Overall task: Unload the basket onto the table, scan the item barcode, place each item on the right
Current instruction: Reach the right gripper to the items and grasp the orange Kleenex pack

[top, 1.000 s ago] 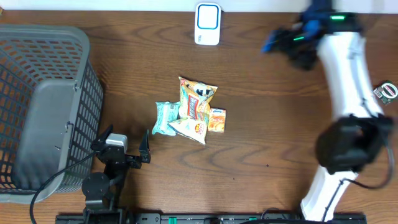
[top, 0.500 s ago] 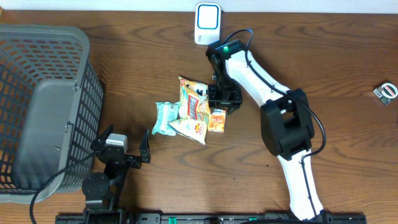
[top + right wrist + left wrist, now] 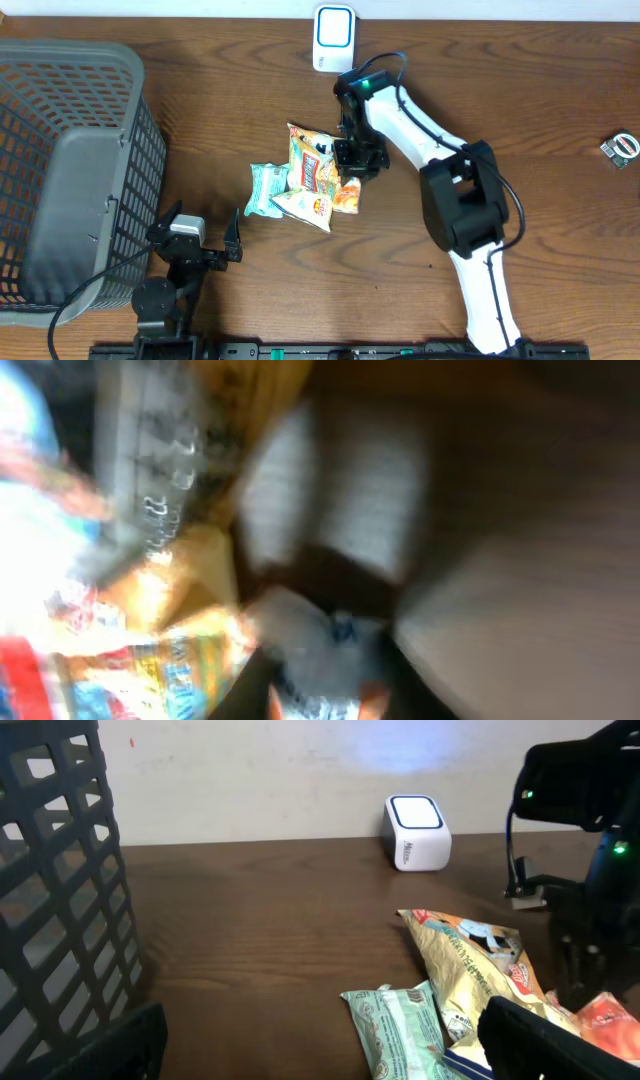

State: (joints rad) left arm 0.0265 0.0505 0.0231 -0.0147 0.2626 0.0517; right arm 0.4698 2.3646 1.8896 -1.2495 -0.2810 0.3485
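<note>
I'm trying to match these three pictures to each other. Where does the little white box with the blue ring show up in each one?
Overhead: the white box is at the top centre of the picture.
Left wrist: the white box is in the upper half, right of centre.
Right wrist: the picture is too blurred to find it.
Shared landmark: the yellow snack bag, which lies below the box in both sharp views.

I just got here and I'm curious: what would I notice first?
The white right arm stretches to the middle, its gripper down at a pile of snack packets. A big gray basket fills the left side, and a small white scanner sits at the far edge.
</note>
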